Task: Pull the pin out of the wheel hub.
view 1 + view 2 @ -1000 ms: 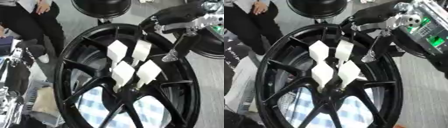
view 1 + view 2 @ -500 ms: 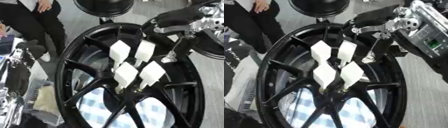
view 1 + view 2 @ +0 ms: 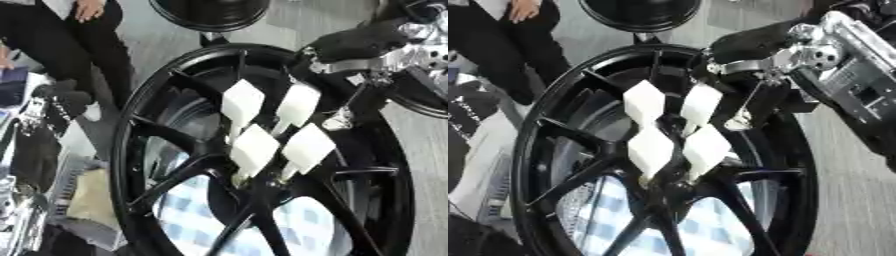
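A black spoked wheel (image 3: 140, 150) fills both views. Four white, diamond-headed pins stand in its hub (image 3: 254, 185): two upper ones (image 3: 241, 102) (image 3: 297, 104) and two lower ones (image 3: 255, 149) (image 3: 308, 147). My right hand (image 3: 750, 42), black with silver parts, comes in from the upper right and hovers over the rim. One straight finger (image 3: 339, 120) points down just right of the upper right pin without touching it. The hand holds nothing. Dark and silver parts of my left arm (image 3: 22, 215) show at the lower left edge.
A second black wheel (image 3: 210, 12) lies beyond the top of the rim. A seated person in dark trousers (image 3: 79, 45) is at the upper left. Blue-checked cloth (image 3: 192, 220) shows through the lower spokes. Grey floor lies to the right.
My right hand has drifted slightly left and down towards the upper right pin. All the pins stay seated in the hub.
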Controlling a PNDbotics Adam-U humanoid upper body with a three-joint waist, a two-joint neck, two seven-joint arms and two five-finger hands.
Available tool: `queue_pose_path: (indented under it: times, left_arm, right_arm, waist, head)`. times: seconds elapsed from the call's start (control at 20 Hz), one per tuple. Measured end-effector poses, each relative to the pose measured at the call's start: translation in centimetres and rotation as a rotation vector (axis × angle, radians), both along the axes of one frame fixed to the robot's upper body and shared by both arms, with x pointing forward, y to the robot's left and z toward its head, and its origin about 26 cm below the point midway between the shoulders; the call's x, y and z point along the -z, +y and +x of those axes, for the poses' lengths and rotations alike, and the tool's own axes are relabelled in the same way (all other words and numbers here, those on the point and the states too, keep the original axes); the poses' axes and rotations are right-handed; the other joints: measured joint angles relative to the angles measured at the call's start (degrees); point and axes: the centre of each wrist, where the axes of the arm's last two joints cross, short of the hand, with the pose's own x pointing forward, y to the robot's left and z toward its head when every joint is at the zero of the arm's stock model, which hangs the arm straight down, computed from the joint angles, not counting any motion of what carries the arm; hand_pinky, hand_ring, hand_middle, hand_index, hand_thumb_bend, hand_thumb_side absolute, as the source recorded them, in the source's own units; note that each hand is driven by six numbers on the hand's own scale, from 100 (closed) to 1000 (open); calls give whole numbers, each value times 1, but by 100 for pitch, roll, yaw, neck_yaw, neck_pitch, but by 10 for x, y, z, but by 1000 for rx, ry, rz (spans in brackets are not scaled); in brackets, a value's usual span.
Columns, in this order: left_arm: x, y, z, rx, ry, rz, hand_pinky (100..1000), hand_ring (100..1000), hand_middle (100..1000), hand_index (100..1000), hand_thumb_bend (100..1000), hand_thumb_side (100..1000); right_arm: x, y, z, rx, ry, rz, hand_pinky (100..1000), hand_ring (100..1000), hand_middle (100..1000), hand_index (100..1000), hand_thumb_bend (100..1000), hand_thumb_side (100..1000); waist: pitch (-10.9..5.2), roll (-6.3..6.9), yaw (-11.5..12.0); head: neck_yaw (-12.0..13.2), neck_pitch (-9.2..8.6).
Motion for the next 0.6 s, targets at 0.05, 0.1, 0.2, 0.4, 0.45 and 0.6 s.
queue_pose_path:
  times: [0.05, 0.1, 0.2, 0.4, 0.45, 0.6]
  left_arm:
    - [0, 0, 0, 0, 0, 0, 893, 778, 649, 803, 100, 823]
    - [0, 0, 0, 0, 0, 0, 893, 778, 649, 803, 100, 823]
    - [0, 0, 0, 1, 0, 0, 894, 778, 649, 803, 100, 822]
    - [0, 0, 0, 2, 2, 1, 894, 778, 649, 803, 100, 823]
    - [0, 0, 0, 3, 2, 1, 894, 778, 649, 803, 100, 823]
    - [0, 0, 0, 4, 3, 1, 894, 779, 649, 803, 100, 823]
  right_arm:
    - [0, 0, 0, -3, 3, 4, 898, 832, 671, 764, 145, 203]
    - [0, 0, 0, -7, 6, 8, 895, 827, 658, 755, 125, 204]
    - [0, 0, 0, -17, 9, 17, 888, 809, 604, 713, 100, 214]
    - [0, 0, 0, -34, 0, 29, 876, 775, 488, 617, 100, 216]
    - [0, 0, 0, -38, -3, 32, 872, 766, 459, 589, 100, 229]
    - [0, 0, 0, -44, -8, 46, 867, 747, 419, 527, 100, 247]
  waist:
    - [0, 0, 0]
    - [0, -1, 0]
    - [0, -1, 0]
    - [0, -2, 0]
    - [0, -3, 0]
    - [0, -11, 0]
  head:
    - [0, 0]
    - [0, 0]
    - [0, 0]
    - [0, -2]
    - [0, -5]
    - [0, -19]
